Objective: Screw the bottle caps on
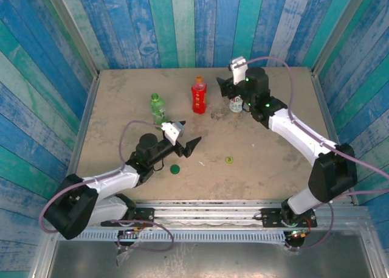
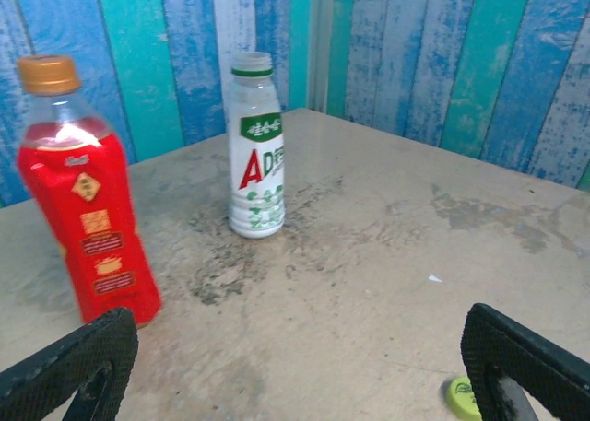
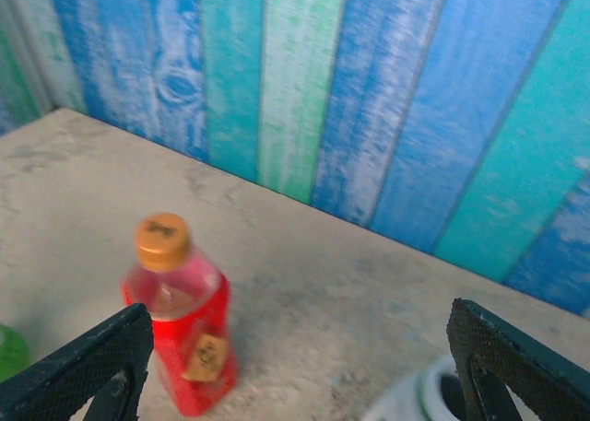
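**Item 1.** Orange cap (image 3: pixel 163 239): seated on the red bottle (image 1: pixel 199 98), which stands upright toward the far edge of the table (image 1: pixel 273 162). I judge this pair done.

**Item 2.** White bottle (image 2: pixel 255 158): upright just right of the red one, mouth bare. It wants a cap.

**Item 3.** Green bottle (image 1: pixel 158 109): upright left of the red one. I cannot tell whether it is capped.

**Item 4.** Dark green cap (image 1: pixel 175 168) and yellow-green cap (image 1: pixel 229 160): lying loose nearer the near edge, well apart from every bottle, free to be picked up.

**Item 5.** My right gripper (image 3: pixel 295 370): jaws wide apart and empty, above the white bottle's rim. I judge it placed to steady that bottle.

**Item 6.** My left gripper (image 2: pixel 297 366): jaws fully apart and empty, well above the middle of the table with both loose caps near. I judge it placed to fetch one.
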